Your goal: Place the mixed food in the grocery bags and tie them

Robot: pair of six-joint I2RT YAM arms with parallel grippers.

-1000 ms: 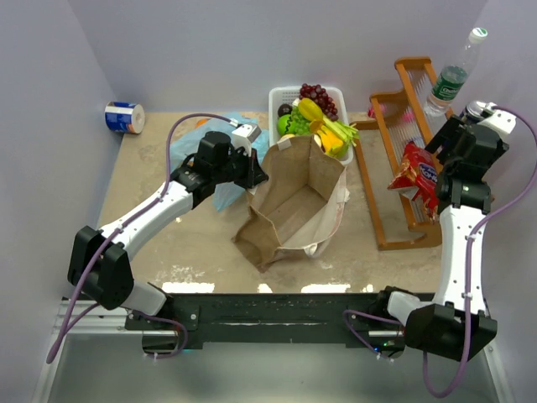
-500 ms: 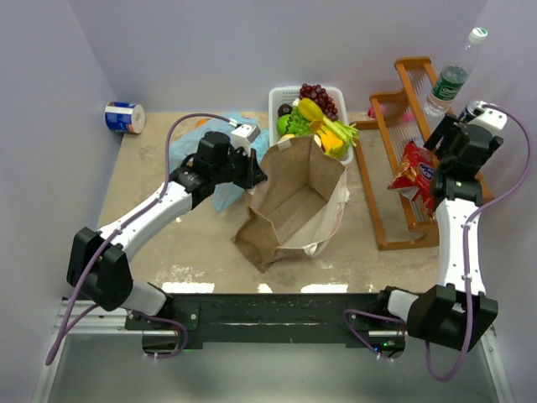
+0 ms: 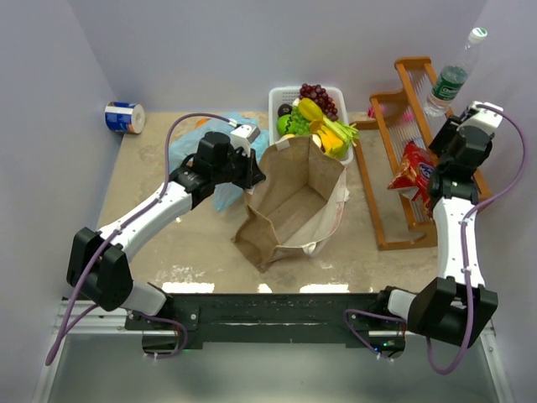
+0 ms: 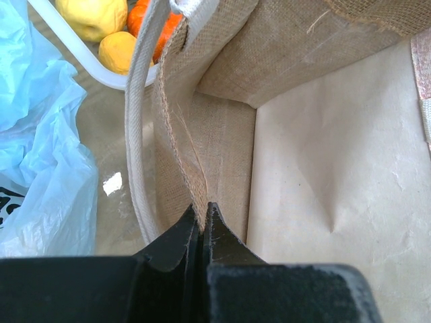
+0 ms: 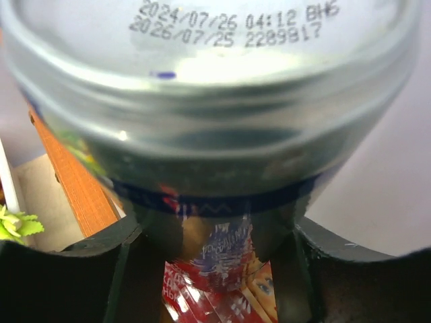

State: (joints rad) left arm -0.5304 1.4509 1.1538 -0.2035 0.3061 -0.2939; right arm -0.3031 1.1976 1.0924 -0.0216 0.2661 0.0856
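The left pincer (image 4: 203, 217) is closed tight on the near-left rim of the brown paper bag (image 3: 294, 210), its tips meeting over the paper edge just beside a white handle (image 4: 138, 134). The bag stands mid-worktop with its mouth gaping upward, its walls splayed and its pale floor in plain sight. Its far rim meets the near edge of the white basket (image 3: 273, 105), where the mixed food (image 3: 315, 113) is heaped (grapes at the back, yellow and leafy green pieces towards the bag). The light-blue plastic bag (image 3: 186, 147) lies crumpled to the left of the paper bag, partly under the left arm. On the right, a wooden rack (image 3: 382, 185) runs alongside the bag, leaving only a narrow strip between them, and a red snack packet (image 3: 415, 172) leans on it. The right pincer (image 5: 209, 262) is at the back-right corner, close to the wall, with a silver can (image 3: 453, 80) between its fingers; they grip it. The widest bare stretch of worktop (image 3: 185, 243) is at the front left. A blue-and-white roll (image 3: 126, 117) sits in the far-left corner.
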